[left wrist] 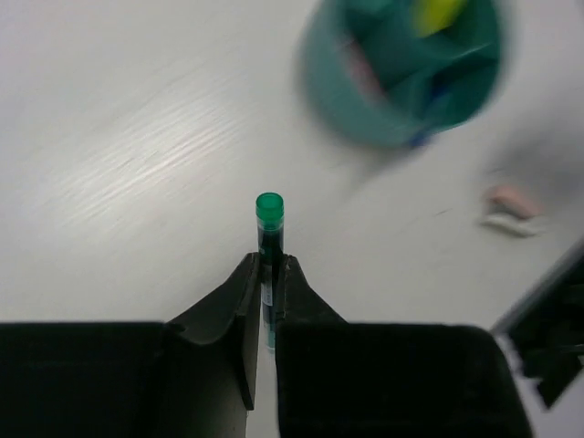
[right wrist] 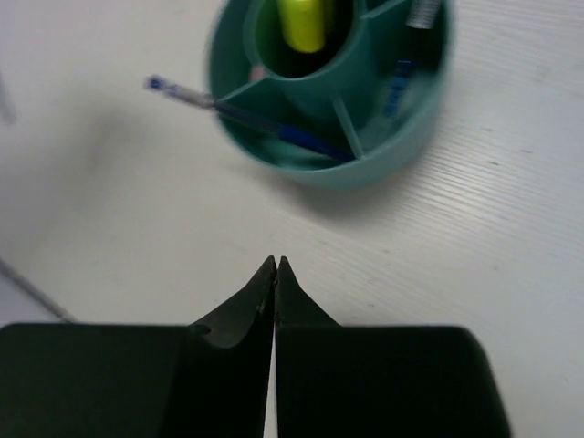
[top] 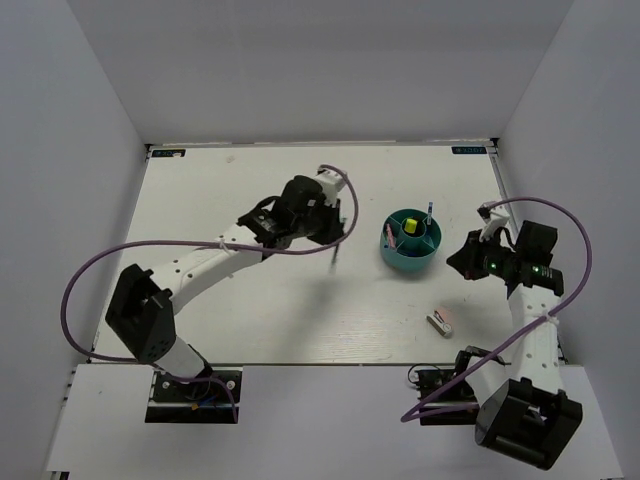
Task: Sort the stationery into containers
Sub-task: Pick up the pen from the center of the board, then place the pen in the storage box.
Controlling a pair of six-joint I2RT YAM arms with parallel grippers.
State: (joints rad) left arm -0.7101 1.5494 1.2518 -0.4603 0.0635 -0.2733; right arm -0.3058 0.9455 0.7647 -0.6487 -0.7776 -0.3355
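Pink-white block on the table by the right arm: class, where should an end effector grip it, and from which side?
Across its narrow width at mid-length, coming straight down from above. The pink-white block lies flat and alone on the table, apart from the teal organiser, so its long sides are free. The right end effector, shut, would need opening first.

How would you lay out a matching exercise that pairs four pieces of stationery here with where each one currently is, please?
Things:
1. green-capped highlighter
2. yellow-capped highlighter
3. blue pen
4. pink-white block

Places:
A. flat on the table, outside the organiser
B. the organiser's centre cup
C. clamped in the left gripper
D. an outer compartment of the organiser, one end over the rim

Pairs: 1-C, 2-B, 3-D, 4-A.
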